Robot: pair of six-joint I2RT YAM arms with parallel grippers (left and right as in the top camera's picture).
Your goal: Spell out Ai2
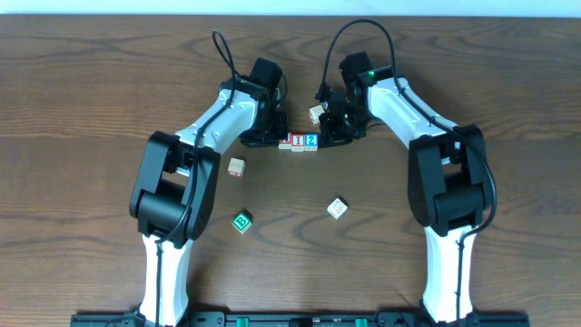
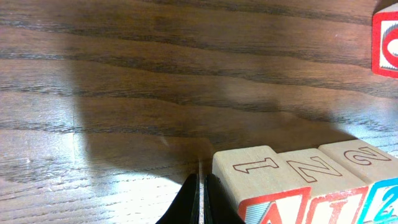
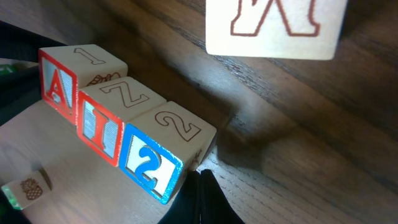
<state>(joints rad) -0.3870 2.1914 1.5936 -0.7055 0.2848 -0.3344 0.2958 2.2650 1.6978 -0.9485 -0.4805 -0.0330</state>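
Three wooden letter blocks stand in a touching row at the table's middle: a red A block (image 1: 284, 141), a red I block (image 1: 297, 142) and a blue 2 block (image 1: 310, 141). The right wrist view shows A (image 3: 59, 84), I (image 3: 99, 127) and 2 (image 3: 149, 163) side by side. My left gripper (image 2: 202, 183) is shut and empty, its tips against the left side of the A block (image 2: 273, 208). My right gripper (image 3: 202, 180) is shut and empty, touching the 2 block's right side.
Spare blocks lie around: a plain one (image 1: 236, 167) left of the row, a green one (image 1: 241, 222) and a white one (image 1: 338, 208) nearer the front, one (image 1: 316, 113) behind the row by my right arm, also large in the right wrist view (image 3: 273, 28).
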